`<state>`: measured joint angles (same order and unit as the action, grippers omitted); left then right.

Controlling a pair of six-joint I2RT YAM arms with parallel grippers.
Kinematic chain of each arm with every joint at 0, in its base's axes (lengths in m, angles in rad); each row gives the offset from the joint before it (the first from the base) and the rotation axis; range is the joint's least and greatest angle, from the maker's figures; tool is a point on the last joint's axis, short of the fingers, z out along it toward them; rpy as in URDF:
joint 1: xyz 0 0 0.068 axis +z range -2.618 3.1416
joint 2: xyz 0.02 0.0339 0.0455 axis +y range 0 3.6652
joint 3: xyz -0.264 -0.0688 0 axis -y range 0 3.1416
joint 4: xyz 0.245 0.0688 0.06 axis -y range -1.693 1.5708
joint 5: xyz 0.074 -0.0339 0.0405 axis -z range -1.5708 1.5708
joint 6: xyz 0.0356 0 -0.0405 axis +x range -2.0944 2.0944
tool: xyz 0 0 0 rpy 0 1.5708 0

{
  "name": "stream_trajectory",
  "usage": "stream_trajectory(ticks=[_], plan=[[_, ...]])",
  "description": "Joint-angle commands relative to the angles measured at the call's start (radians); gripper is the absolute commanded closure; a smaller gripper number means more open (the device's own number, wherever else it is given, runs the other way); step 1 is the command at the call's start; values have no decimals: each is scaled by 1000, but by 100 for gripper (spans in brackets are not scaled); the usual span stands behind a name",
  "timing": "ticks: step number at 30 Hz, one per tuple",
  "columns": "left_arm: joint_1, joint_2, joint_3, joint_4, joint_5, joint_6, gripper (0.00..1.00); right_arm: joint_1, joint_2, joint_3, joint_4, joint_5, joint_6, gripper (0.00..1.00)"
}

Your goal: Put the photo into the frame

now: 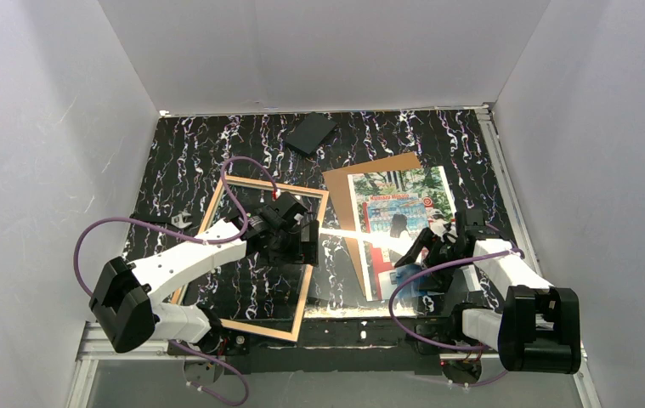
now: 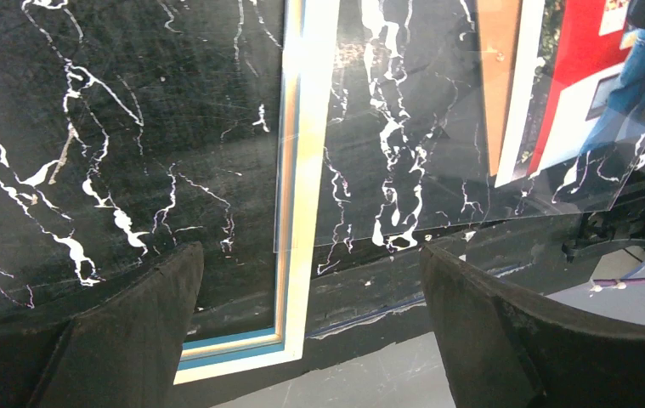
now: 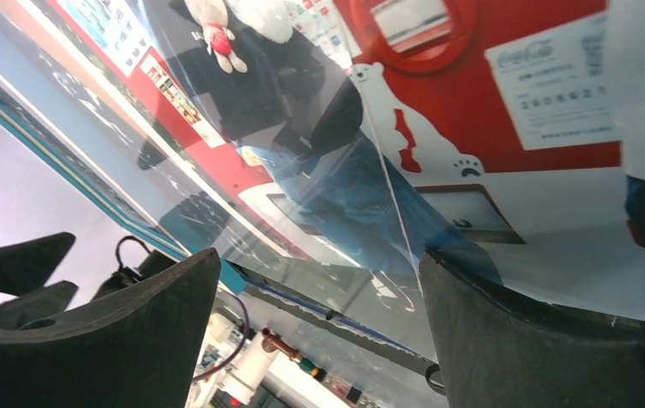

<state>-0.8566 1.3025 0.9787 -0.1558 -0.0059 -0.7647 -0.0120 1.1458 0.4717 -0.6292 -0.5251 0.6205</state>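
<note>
Chunky dark fingers (image 3: 149, 331) of the right gripper (image 3: 314, 263) fill the bottom of its wrist view. They're spread wide with nothing between them, right above the photo (image 1: 399, 212).

The photo lies face up on a brown backing board (image 1: 340, 191), around 3 o'clock from the frame (image 1: 304, 293) and a bit apart from it, so it's not in yet. The frame lies flat on the marbled table (image 1: 191, 153) with the tan side up, and a blue edge peeks out in the left wrist view.

A clear pane (image 2: 421, 170) looks like it's sitting loose. It overlaps the frame's 3 o'clock rail and reaches over the photo's 7 o'clock corner. My guess is that's why both arms are parked there: the pane probably needs sorting out before the print can go anywhere.

The left gripper (image 2: 310, 255) hangs over that same rail, fingers also wide apart and empty.

Way off at 12 o'clock there's a small black slab (image 1: 311, 133), well away from all of this.
</note>
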Motion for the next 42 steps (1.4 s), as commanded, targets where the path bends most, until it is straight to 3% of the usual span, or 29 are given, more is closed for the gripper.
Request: stream_trajectory(ticks=[1,9,17,23,34,39,42], plan=[[66,21,-43,-61,80,19,0,64,22,57,18,63,-7,5],[250,91,-111,75,304,37,0,112,39,84,12,99,-21,5],[377,221,-213,447,639,-36,11,127,43,57,87,27,-24,4],[378,281,-204,519,677,-34,13,167,69,69,108,19,-36,5],[383,249,-231,479,647,-24,31,211,83,81,98,46,-39,5],[384,227,-237,517,688,-43,43,211,89,79,111,31,-41,5],[384,224,-245,576,728,-71,57,212,87,77,122,21,-41,5]])
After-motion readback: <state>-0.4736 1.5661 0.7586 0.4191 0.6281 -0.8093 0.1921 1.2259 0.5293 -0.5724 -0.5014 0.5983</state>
